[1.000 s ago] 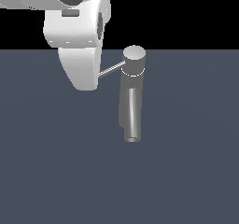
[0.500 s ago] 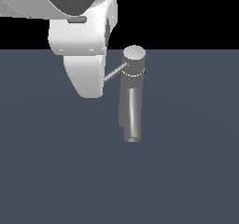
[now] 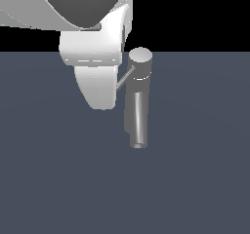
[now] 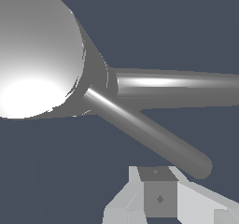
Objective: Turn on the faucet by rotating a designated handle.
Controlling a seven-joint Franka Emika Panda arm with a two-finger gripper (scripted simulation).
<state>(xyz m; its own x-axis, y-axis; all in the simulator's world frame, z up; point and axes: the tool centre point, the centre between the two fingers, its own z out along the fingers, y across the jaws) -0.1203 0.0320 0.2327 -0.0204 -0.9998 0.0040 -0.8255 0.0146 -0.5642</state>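
Observation:
The grey faucet stands upright on the dark surface, with a round lighter cap and a tube spout pointing toward the camera. Its thin handle juts out to the exterior view's left, and its far end is hidden behind my white gripper. In the wrist view the cap looms large, the spout runs off sideways, and the handle slants across just beyond my gripper. The fingers appear shut together, holding nothing, close beside the handle's free end.
A flat dark blue-grey surface spreads around the faucet, under a black background. The arm's large white body fills the exterior view's upper left.
My gripper has come lower and slightly toward the exterior view's right, closer to the handle's end. The handle has turned and now slants down more steeply; the spout stands as before.

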